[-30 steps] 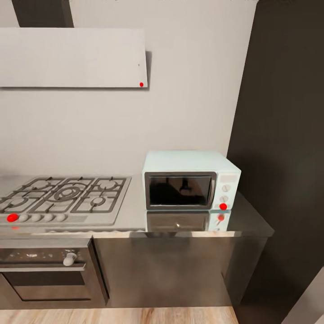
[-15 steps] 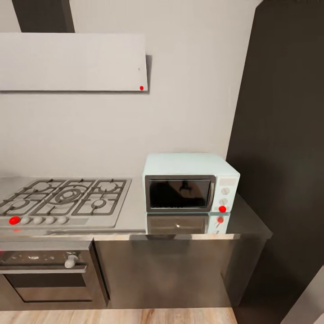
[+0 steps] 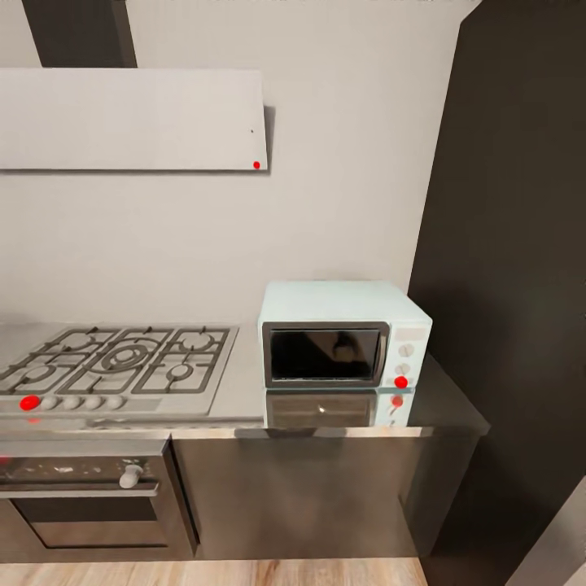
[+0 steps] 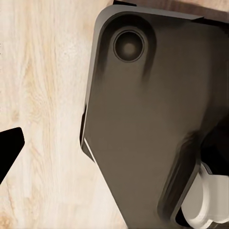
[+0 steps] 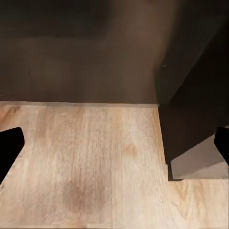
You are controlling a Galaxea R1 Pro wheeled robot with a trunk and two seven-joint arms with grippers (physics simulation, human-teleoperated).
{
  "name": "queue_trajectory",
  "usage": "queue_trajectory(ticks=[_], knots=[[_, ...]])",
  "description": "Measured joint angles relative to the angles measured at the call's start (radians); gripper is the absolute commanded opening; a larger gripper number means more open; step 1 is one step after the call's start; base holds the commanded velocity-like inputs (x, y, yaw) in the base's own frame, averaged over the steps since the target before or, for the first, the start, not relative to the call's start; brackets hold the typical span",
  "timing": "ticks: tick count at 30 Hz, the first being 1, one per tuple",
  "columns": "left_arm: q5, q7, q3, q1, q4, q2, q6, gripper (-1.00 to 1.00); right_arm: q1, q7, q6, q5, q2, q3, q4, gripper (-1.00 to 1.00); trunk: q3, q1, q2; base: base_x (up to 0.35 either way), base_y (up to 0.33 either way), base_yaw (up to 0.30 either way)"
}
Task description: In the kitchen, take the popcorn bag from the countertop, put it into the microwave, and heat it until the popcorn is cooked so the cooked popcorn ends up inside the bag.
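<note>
The small pale-blue microwave (image 3: 343, 334), door closed, sits on the glossy grey stone countertop (image 3: 446, 407) facing the robot for front loading, while both claws' spread is unclear and the popcorn bag's whereabouts unknown.

Gas hob (image 3: 114, 366) is the reference: steel, five burners, red dot at its front left corner beside a row of knobs. Directly below it, a built-in black oven (image 3: 81, 500) with one pale knob. Above it, a flat grey hood (image 3: 130, 118) with a red dot at its lower right corner. Behind: plain light-grey wall (image 3: 342, 179). Far right of it: tall dark cabinet (image 3: 521, 285). Floor (image 5: 95, 167): light wood planks.
</note>
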Motion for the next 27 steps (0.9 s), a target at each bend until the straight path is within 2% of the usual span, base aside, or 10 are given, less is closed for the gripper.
queue_trajectory(ticks=[3,8,10,18,20,23,24,27], knots=[[0.0,0.0,0.0,0.0,0.0,0.0,0.0,1.0,0.0,-0.001,-0.002,0.0,0.0,0.0,-0.181,1.0,0.009,-0.012,0.021,0.0,0.0,0.0],[0.0,0.0,0.0,0.0,0.0,-0.001,0.0,1.0,0.0,-0.002,0.001,0.0,0.0,0.001,-0.358,1.0,0.025,-0.031,0.056,0.0,0.0,0.0],[0.0,0.0,0.0,0.0,0.0,-0.001,0.0,1.0,0.0,-0.002,0.007,0.0,0.001,0.001,-0.484,1.0,0.031,-0.038,0.07,0.0,0.0,0.0],[0.0,0.0,0.0,0.0,0.0,-0.001,0.0,1.0,-0.002,-0.004,0.017,0.0,0.003,0.004,-0.81,1.0,0.057,-0.069,0.126,0.0,0.0,0.0],[0.0,0.0,0.0,0.0,0.0,-0.001,0.0,1.0,-0.01,-0.004,0.036,0.0,0.004,0.004,-0.851,1.0,0.063,-0.077,0.14,0.0,0.0,0.0],[0.0,0.0,0.0,0.0,0.0,-0.001,0.0,1.0,-0.068,-0.003,0.133,-0.001,0.005,0.004,-0.876,1.0,0.073,-0.088,0.161,0.0,0.0,0.0],[0.0,0.0,0.0,0.0,0.0,-0.001,0.0,1.0,-0.125,-0.003,0.186,-0.001,0.005,0.004,-0.881,1.0,0.076,-0.092,0.168,0.0,0.0,0.0],[0.0,0.0,0.0,0.0,0.0,-0.001,0.0,1.0,-0.227,-0.003,0.229,-0.001,0.005,0.004,-0.881,1.0,0.085,-0.104,0.189,0.0,0.0,0.0]])
